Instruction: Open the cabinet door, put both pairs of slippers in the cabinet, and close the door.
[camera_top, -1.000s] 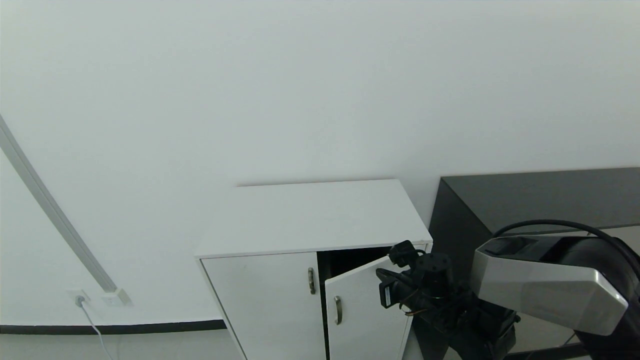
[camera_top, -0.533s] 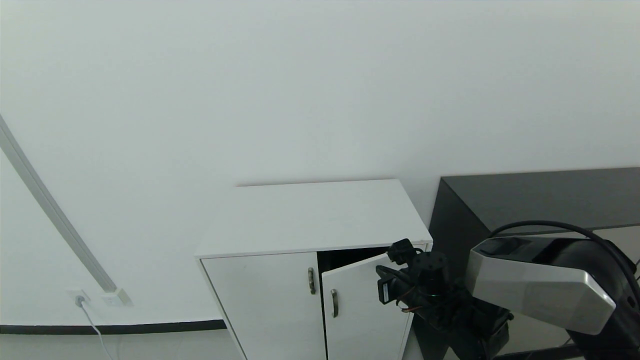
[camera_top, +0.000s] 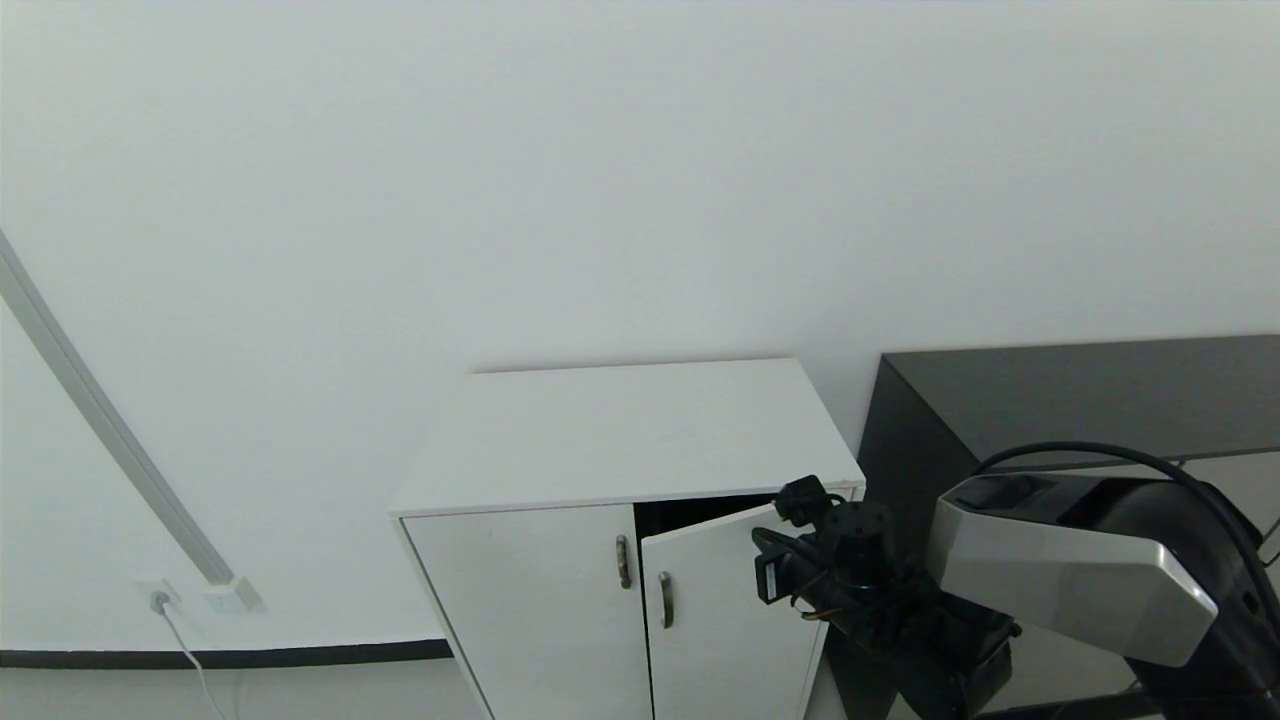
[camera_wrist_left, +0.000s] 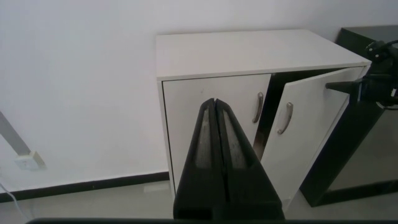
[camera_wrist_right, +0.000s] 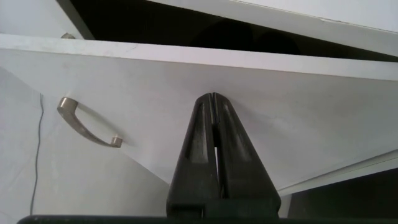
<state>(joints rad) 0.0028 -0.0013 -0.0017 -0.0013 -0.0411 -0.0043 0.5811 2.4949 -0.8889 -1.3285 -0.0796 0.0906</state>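
Head view: a white cabinet (camera_top: 620, 430) stands against a white wall (camera_top: 640, 180). Its left door (camera_top: 520, 600) is shut. Its right door (camera_top: 720, 620) is ajar, with a dark gap showing above its top edge. Each door carries a small metal handle (camera_top: 665, 598) near the middle seam. The right gripper (camera_top: 768, 560) sits at the outer face of the right door, near its upper hinge-side corner. A dark sideboard (camera_top: 1050, 390) stands just beside the cabinet on the right. Low on the wall at the left is a socket (camera_top: 158, 597) with a cable (camera_top: 190, 655) hanging from it.

Left wrist view: the left gripper (camera_wrist_left: 214, 106) has its fingers pressed together, holds nothing and hangs well apart from the cabinet (camera_wrist_left: 249, 50), facing its front. The right door (camera_wrist_left: 311, 137) swings out at a slight angle, and the right gripper (camera_wrist_left: 339, 87) reaches in at its upper edge.

Right wrist view: the right gripper (camera_wrist_right: 213, 102) has its fingers pressed together and empty, with the tips right at the face of the right door (camera_wrist_right: 298, 118). Whether they touch cannot be told. The handle (camera_wrist_right: 87, 124) lies off to one side, and the dark inside of the cabinet (camera_wrist_right: 186, 25) shows past the door's top edge.
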